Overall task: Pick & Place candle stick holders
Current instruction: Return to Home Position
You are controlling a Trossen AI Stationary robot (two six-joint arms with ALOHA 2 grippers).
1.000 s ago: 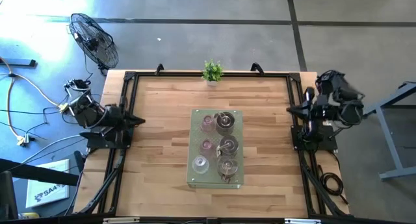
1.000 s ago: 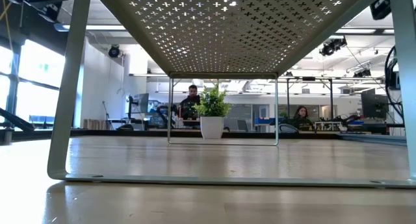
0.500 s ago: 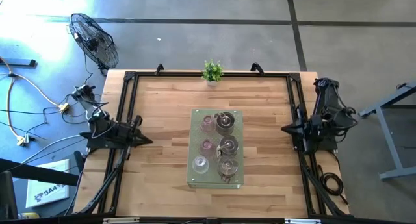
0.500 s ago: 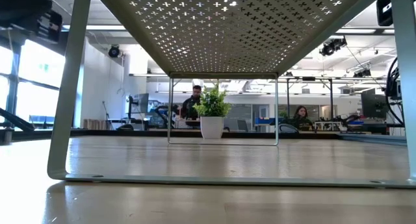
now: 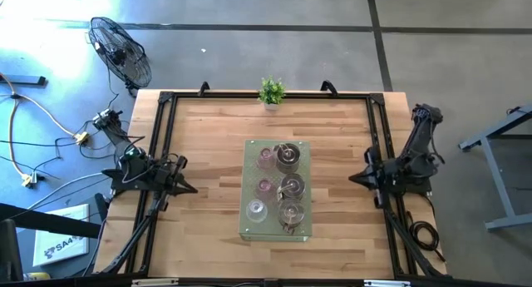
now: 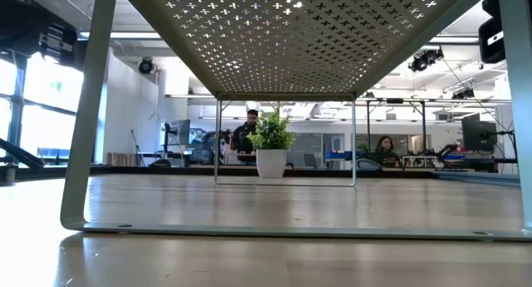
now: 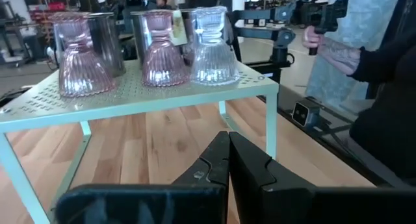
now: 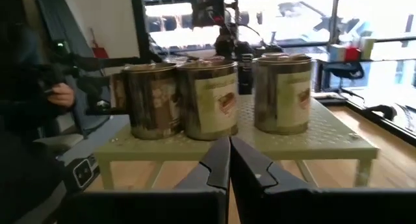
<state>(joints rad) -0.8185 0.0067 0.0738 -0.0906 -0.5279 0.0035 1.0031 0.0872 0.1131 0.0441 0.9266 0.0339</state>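
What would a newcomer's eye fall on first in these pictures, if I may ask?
The pale green perforated shelf in the middle of the table, carrying three ribbed glass holders along its left-arm side and three silver tins along its right-arm side. Next, the left end effector and right end effector, both shut and empty, at the table's opposite side edges.

Surface: a light wooden table (image 5: 208, 154), edged by black rails.
Middle: a pale green perforated shelf (image 5: 304, 166) is stood on thin legs.
Far edge: a potted plant (image 5: 271, 91) is set apart from the shelf.
Shelf top: six candle stick holders (image 5: 292, 185) are lined in two rows of three. The pinkish glass holders (image 7: 78, 55) and the clear glass holder (image 7: 211, 45) are on the left arm's side, the silvery metal holders (image 8: 208, 97) on the right arm's side.
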